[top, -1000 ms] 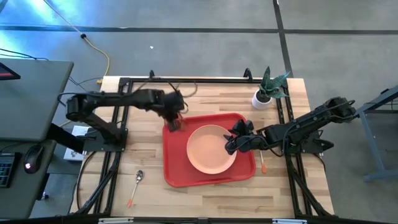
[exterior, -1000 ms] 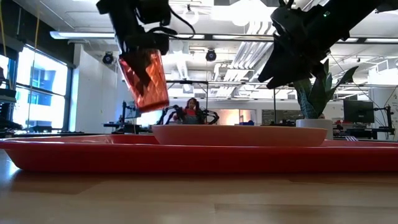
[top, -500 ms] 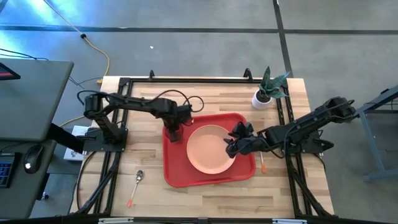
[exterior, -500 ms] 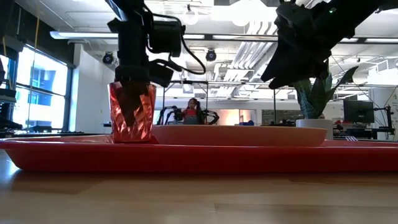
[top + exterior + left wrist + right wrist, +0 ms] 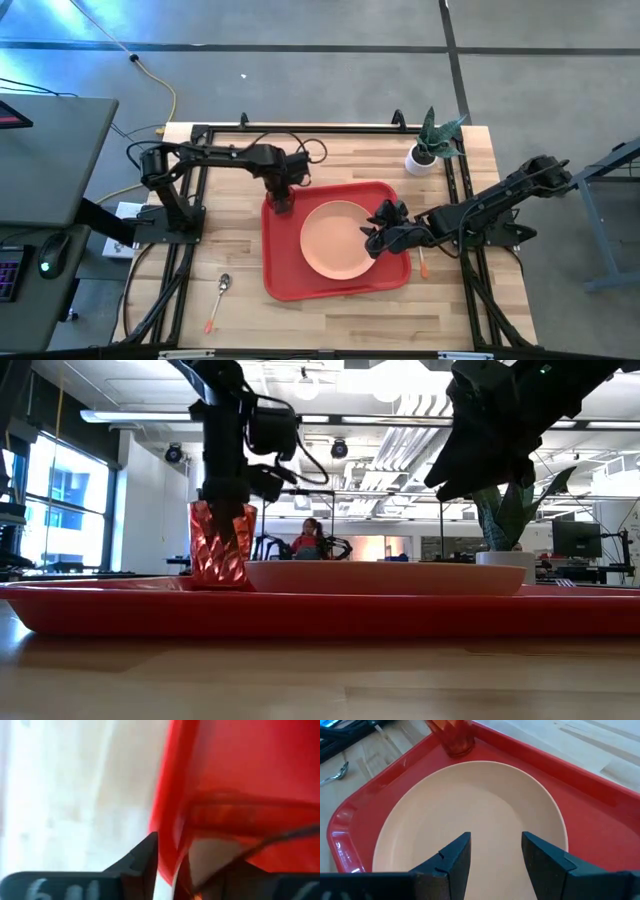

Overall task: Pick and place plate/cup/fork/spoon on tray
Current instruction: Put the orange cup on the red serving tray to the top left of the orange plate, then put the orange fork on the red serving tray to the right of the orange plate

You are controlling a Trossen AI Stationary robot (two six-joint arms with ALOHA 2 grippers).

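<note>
The red-orange cup (image 5: 220,550) stands upright on the far left corner of the red tray (image 5: 290,285). My left gripper (image 5: 281,200) is above it, opening to let go of its wall. The peach plate (image 5: 335,240) lies in the tray's middle. My right gripper (image 5: 495,845) is open and empty, hovering over the plate's right part. The fork (image 5: 422,262) lies on the table just right of the tray. The spoon (image 5: 220,295) lies on the table near the front left. My left gripper is letting go of the cup's wall at the rim (image 5: 172,855), one finger (image 5: 145,865) outside and the other inside the cup. The fingers come from above, pointing down. The cup stands upright with its base on the tray floor (image 5: 215,586).
A white pot with a green plant (image 5: 425,150) stands at the table's far right. Black frame rails run along the table's left, right and far edges. Bare wood shows in front of the tray.
My left gripper has gone down with the cup and toward the tray's far left corner. The cup, lifted clear and tilted a second ago, now stands upright on the tray. My right gripper has kept still over the plate.
</note>
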